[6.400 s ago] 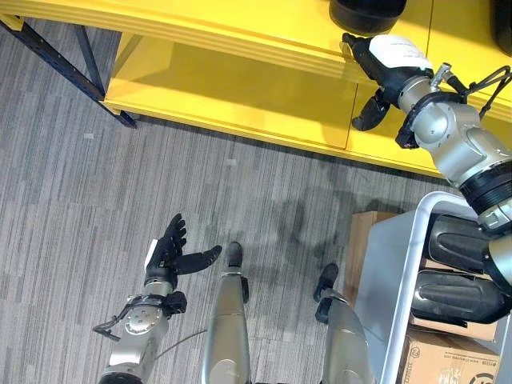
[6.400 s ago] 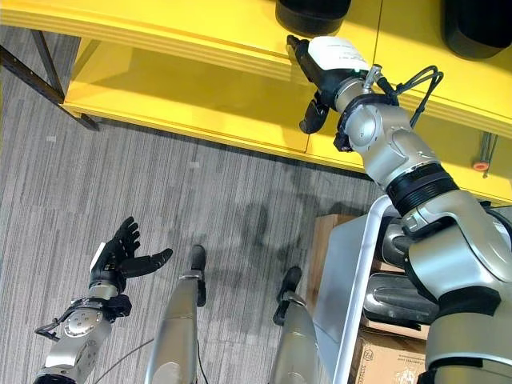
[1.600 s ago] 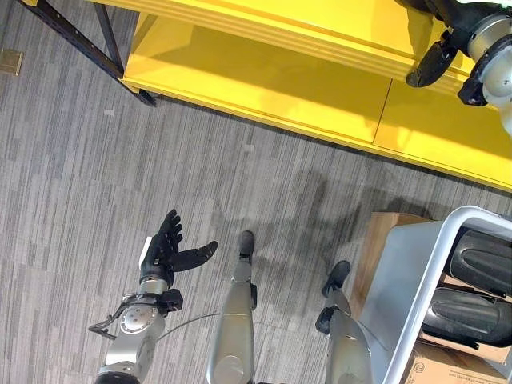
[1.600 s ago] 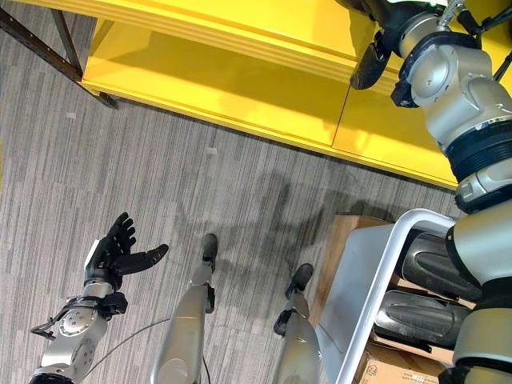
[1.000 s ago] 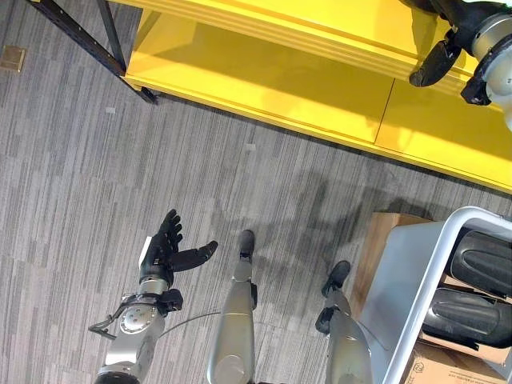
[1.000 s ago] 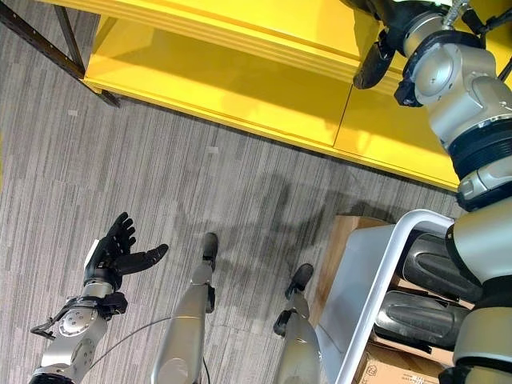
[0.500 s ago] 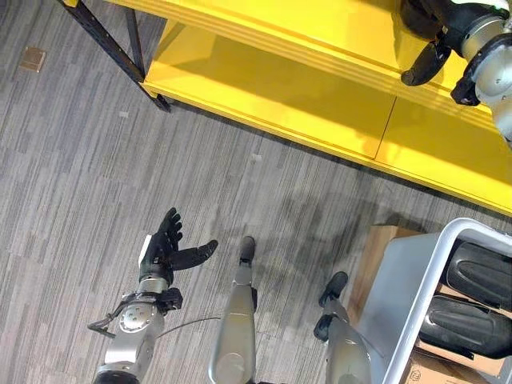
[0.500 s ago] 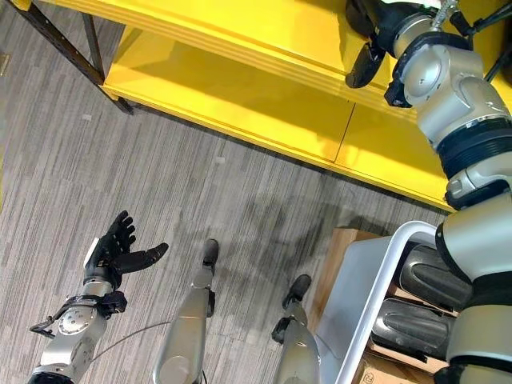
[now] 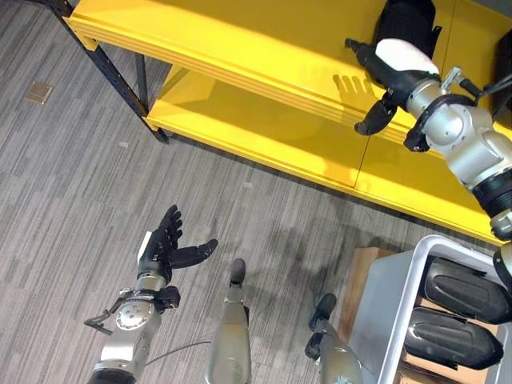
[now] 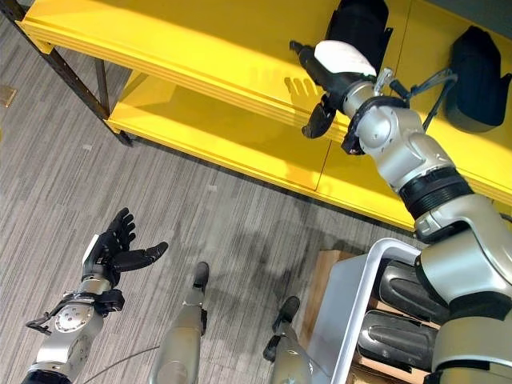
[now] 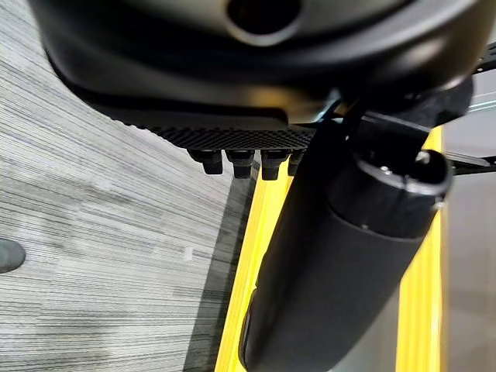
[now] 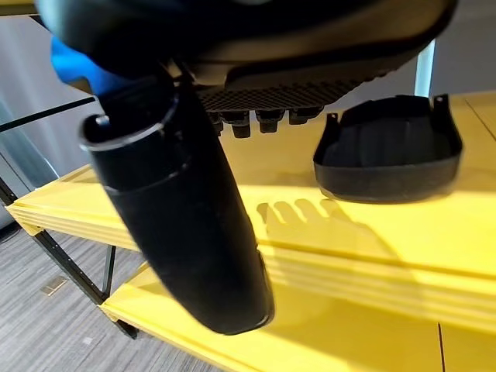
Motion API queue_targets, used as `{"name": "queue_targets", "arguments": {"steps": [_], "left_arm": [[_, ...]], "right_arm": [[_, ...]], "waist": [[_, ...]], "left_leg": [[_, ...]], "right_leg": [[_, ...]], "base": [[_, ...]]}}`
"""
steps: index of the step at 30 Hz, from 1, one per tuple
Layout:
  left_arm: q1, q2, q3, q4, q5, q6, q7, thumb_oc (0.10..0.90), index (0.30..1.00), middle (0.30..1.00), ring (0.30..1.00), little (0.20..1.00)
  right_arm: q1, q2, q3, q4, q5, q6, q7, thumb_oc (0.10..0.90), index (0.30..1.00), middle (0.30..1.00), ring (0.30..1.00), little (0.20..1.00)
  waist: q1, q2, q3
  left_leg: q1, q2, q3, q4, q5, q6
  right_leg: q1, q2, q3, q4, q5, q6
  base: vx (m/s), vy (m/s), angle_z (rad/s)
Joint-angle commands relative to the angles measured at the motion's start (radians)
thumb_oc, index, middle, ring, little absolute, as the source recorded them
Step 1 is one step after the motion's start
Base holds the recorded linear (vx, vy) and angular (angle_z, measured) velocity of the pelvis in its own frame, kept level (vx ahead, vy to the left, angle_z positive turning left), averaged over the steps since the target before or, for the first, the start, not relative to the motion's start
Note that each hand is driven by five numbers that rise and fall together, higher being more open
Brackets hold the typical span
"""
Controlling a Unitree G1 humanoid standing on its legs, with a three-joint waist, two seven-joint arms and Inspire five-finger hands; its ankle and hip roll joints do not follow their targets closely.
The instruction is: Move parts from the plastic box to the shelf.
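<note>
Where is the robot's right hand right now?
In the right eye view the right hand is stretched out empty over the yellow shelf top board, just in front of a black part resting there.

Yellow shelf (image 9: 264, 56) smooth, semi-gloss painted boards on dark metal frame (image 9: 120, 76); black parts (image 10: 360, 24) matt moulded plastic; floor (image 9: 80, 184) grey streaked matt; box (image 9: 400, 320) smooth pale grey plastic.
</note>
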Motion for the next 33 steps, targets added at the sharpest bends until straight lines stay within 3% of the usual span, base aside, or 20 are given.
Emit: {"name": "queue_targets", "arguments": {"steps": [1,8,14,21,22,23,25,33], "left_arm": [[0.049,0.011,-0.008,-0.040,0.040,-0.050,-0.009,0.900,1.000,1.000,1.000,1.000],[0.066,-0.019,0.007,-0.036,0.052,-0.044,-0.007,0.900,1.000,1.000,1.000,1.000],[0.100,-0.062,0.029,-0.032,0.059,-0.036,-0.008,0.900,1.000,1.000,1.000,1.000],[0.128,-0.114,0.040,-0.014,0.083,-0.026,-0.012,0.900,1.000,1.000,1.000,1.000],[0.140,-0.131,0.057,-0.018,0.089,-0.024,-0.014,0.900,1.000,1.000,1.000,1.000],[0.140,-0.131,0.055,-0.018,0.089,-0.024,-0.014,0.900,1.000,1.000,1.000,1.000],[0.158,-0.155,0.077,-0.016,0.097,-0.029,-0.015,0.900,1.000,1.000,1.000,1.000],[0.218,-0.201,0.105,-0.018,0.123,-0.036,-0.030,0.900,1.000,1.000,1.000,1.000]], "right_arm": [[0.063,0.014,-0.063,-0.042,0.043,-0.032,-0.032,0.900,1.000,1.000,1.000,1.000],[0.242,0.017,-0.188,-0.141,0.084,-0.045,-0.031,0.900,1.000,1.000,1.000,1.000],[0.483,0.017,-0.345,-0.316,0.108,-0.065,-0.019,0.900,1.000,1.000,1.000,1.000],[0.770,0.079,-0.528,-0.482,0.152,-0.097,-0.012,0.900,1.000,1.000,1.000,1.000],[0.874,0.116,-0.598,-0.539,0.183,-0.113,-0.005,0.900,1.000,1.000,1.000,1.000],[0.878,0.117,-0.601,-0.542,0.183,-0.112,-0.005,0.900,1.000,1.000,1.000,1.000],[1.029,0.204,-0.697,-0.596,0.242,-0.131,-0.004,0.900,1.000,1.000,1.000,1.000],[1.299,0.372,-0.817,-0.661,0.337,-0.141,0.032,0.900,1.000,1.000,1.000,1.000]], "waist": [[-0.010,-0.030,-0.200],[-0.030,-0.028,-0.228],[-0.051,-0.023,-0.262],[-0.080,-0.018,-0.294],[-0.098,-0.014,-0.307],[-0.096,-0.014,-0.307],[-0.120,-0.005,-0.318],[-0.171,0.016,-0.336]], "left_leg": [[0.092,0.047,-0.004,-0.050,-0.103,-0.045],[0.141,0.056,0.014,-0.075,-0.105,-0.044],[0.201,0.060,0.039,-0.089,-0.119,-0.039],[0.259,0.063,0.063,-0.103,-0.134,-0.036],[0.282,0.067,0.076,-0.113,-0.136,-0.036],[0.283,0.067,0.077,-0.114,-0.135,-0.036],[0.303,0.066,0.092,-0.130,-0.134,-0.036],[0.330,0.061,0.117,-0.151,-0.134,-0.035]], "right_leg": [[0.037,-0.057,0.033,0.067,-0.087,0.060],[0.065,-0.054,0.037,0.062,-0.089,0.064],[0.104,-0.049,0.048,0.054,-0.096,0.068],[0.148,-0.044,0.062,0.037,-0.098,0.074],[0.160,-0.043,0.070,0.029,-0.096,0.076],[0.161,-0.043,0.070,0.028,-0.096,0.076],[0.169,-0.043,0.077,0.015,-0.089,0.081],[0.179,-0.050,0.092,-0.002,-0.083,0.084]], "base": [[0.04,0.010,-0.02],[0.04,0.008,-0.04],[0.07,0.006,-0.07],[0.06,0.011,-0.14],[0.03,0.012,-0.15],[0.04,0.023,-0.14],[0.02,0.031,-0.15],[0.00,0.023,-0.08]]}}
